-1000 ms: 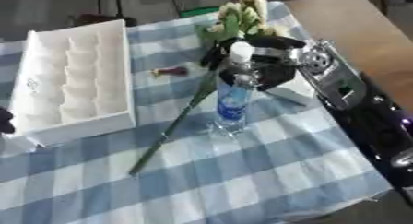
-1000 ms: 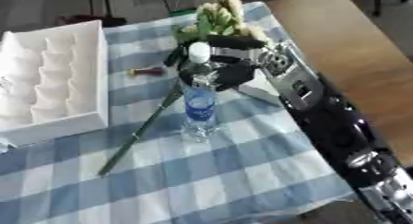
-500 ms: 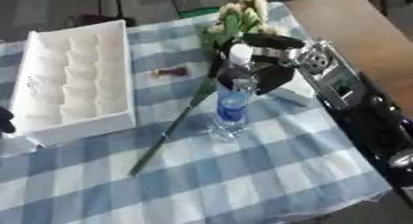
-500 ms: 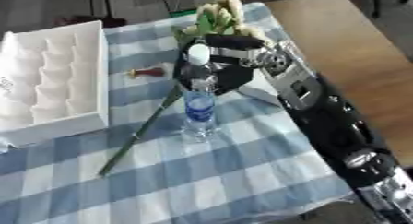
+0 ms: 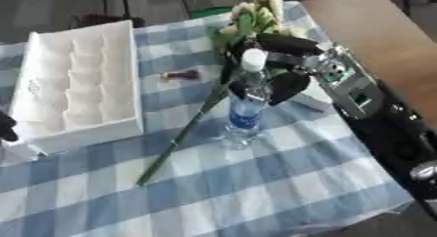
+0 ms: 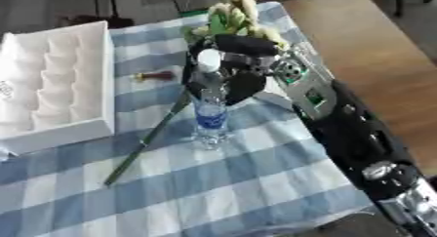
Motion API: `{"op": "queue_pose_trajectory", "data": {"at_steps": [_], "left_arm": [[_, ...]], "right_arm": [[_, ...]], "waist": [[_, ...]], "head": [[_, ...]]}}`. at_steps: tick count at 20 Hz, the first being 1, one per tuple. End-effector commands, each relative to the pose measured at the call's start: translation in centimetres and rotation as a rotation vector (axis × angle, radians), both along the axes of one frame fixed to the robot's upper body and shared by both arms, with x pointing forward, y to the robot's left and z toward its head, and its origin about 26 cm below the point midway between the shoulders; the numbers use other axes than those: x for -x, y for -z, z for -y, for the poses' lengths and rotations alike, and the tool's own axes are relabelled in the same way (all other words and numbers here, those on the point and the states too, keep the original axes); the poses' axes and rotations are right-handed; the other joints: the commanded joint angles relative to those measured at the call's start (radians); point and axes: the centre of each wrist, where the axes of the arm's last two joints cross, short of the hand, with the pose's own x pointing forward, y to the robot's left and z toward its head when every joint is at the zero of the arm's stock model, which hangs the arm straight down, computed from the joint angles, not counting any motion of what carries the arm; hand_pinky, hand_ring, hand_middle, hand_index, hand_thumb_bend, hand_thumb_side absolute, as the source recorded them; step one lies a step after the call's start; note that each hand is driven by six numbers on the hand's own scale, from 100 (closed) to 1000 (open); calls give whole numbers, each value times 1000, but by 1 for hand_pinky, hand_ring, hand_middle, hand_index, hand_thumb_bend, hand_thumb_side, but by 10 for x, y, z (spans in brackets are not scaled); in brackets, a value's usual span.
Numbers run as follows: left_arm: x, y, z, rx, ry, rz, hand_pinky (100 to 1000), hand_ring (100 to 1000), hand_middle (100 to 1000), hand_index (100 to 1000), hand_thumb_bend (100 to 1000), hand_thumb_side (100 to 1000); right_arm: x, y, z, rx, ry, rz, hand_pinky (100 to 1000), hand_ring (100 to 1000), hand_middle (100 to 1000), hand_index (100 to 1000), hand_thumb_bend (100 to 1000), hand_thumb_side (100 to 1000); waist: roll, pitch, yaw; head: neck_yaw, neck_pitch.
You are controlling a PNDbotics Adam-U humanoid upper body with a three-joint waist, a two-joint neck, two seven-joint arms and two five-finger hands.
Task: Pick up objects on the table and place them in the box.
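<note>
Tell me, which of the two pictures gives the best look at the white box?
The left eye view: the white box shows whole there, with both long walls and its rows of hollows. In the right eye view the same box runs off the picture's left edge, so its left wall and nearest corner are cut away.

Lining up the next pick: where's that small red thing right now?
The small red thing lies on the checked tablecloth, left of centre in the left eye view, between the white box and the flower stem, up-left of the water bottle.
</note>
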Motion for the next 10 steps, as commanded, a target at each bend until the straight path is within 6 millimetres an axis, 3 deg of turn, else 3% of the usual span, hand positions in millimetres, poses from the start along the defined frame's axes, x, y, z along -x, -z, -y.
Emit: {"op": "queue_pose_trajectory", "data": {"at_steps": [1,4,5,6,10], "left_arm": [[2,-8,0,-6,7,28,450,574,712,704,161,804],[2,-8,0,-7,7,28,450,574,712,704,161,804],[2,-8,0,-7,7,27,450,575,712,704,162,803],[2,-8,-1,-6,8,27,449,575,712,704,164,804],[2,-8,-1,-4,11,22,449,576,712,703,166,805]], "right_arm": [[1,-9,5,75,-67,67,100,352,417,402,100,113],[1,-14,6,20,-91,60,100,344,410,398,100,153],[2,-16,6,8,-94,52,100,341,407,397,100,192],[2,-19,7,-16,-97,37,100,337,400,390,100,289],[7,-36,10,-97,-114,-66,100,329,390,379,100,329]], "waist": [[0,-10,0],[0,-10,0],[-1,-10,0],[-1,-10,0],[-3,-10,-1]], "head": [[0,4],[1,4],[1,4],[2,4],[3,4]]}}
